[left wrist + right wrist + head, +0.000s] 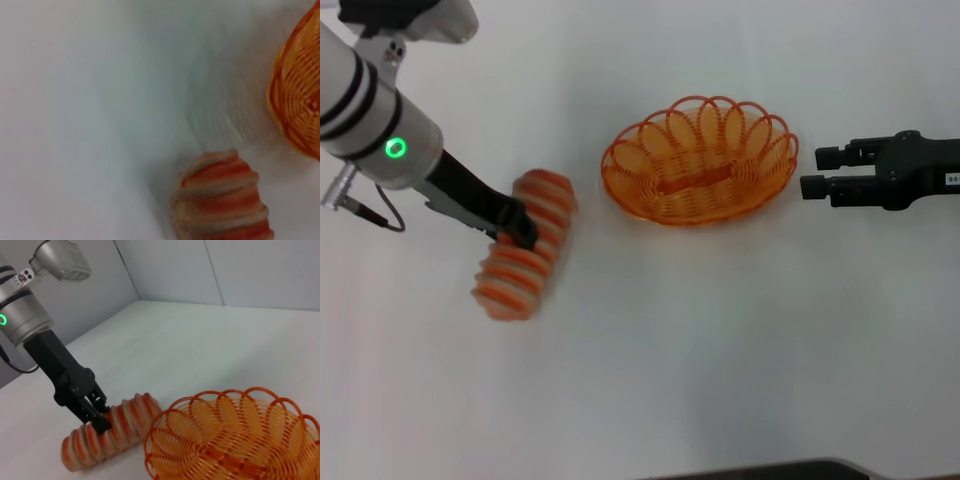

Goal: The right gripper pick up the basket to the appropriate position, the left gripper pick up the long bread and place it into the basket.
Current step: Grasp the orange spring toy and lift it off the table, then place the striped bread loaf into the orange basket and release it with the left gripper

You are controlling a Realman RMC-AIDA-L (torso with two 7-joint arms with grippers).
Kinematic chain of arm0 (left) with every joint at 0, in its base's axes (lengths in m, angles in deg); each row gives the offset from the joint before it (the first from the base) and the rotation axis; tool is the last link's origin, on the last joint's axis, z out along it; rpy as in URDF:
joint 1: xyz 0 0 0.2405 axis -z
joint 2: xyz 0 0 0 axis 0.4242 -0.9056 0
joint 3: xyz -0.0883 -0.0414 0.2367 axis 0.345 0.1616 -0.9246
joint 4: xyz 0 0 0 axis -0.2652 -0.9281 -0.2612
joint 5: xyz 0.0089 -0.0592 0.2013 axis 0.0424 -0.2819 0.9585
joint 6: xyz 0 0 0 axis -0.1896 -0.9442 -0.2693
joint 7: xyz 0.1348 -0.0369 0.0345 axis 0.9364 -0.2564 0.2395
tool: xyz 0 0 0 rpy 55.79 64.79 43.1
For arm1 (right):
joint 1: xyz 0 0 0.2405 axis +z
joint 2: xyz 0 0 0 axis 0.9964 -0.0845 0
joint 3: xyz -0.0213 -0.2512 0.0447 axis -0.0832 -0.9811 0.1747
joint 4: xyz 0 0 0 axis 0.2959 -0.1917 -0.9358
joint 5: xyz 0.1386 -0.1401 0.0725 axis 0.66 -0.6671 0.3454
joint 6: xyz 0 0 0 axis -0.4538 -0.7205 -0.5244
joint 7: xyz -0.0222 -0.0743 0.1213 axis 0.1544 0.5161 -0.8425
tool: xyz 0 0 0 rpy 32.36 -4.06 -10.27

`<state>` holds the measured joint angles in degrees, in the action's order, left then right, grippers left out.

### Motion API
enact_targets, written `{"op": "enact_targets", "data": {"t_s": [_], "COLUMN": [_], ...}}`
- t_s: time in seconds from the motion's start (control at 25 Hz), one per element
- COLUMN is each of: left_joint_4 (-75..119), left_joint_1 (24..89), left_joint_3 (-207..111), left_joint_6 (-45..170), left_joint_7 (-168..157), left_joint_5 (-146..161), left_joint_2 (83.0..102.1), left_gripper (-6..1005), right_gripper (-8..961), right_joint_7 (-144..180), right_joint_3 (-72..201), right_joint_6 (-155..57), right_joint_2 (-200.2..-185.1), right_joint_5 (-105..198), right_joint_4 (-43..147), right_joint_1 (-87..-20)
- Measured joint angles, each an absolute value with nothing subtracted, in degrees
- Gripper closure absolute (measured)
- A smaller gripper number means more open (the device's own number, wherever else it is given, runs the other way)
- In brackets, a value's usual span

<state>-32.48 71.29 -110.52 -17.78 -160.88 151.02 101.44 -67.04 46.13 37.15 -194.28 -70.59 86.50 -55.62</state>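
The long bread, striped orange and cream, is at the left of the white table. My left gripper is shut across its middle; I cannot tell whether it has left the table. The bread's end shows in the left wrist view. The right wrist view shows the left gripper clamped on the bread. The orange wire basket stands empty at the centre, right of the bread and apart from it; it also shows in both wrist views. My right gripper is open just right of the basket, not touching it.
The white table carries only the bread and the basket. A grey wall stands behind the table's far edge. A thin cable trails from the left arm.
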Motion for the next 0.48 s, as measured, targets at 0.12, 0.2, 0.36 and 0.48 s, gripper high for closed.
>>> {"op": "enact_targets", "data": {"t_s": [0.12, 0.2, 0.36, 0.48], "left_joint_4": [-35.63, -37.87, -39.65, -41.14], "left_joint_1": [71.05, 71.2, 73.68, 75.86], "left_joint_3": [-109.78, -109.03, -107.73, -106.72], "left_joint_6": [-18.57, -18.75, -18.2, -17.8], "left_joint_7": [-158.7, -156.73, -153.01, -147.34], "left_joint_5": [151.48, 151.64, 151.72, 150.41], "left_joint_2": [100.95, 100.12, 98.25, 98.19], "left_gripper": [654, 664, 683, 698], "right_gripper": [314, 314, 315, 315], "right_joint_7": [-67.04, -67.04, -67.04, -67.04], "right_joint_3": [46.6, 46.67, 46.68, 47.06], "right_joint_6": [37.16, 37.19, 37.37, 37.59], "right_joint_2": [-194.28, -194.28, -194.28, -194.26], "right_joint_5": [-70.59, -70.59, -70.59, -70.6], "right_joint_4": [86.6, 86.63, 86.66, 86.67], "right_joint_1": [-55.7, -55.7, -55.74, -55.83]}}
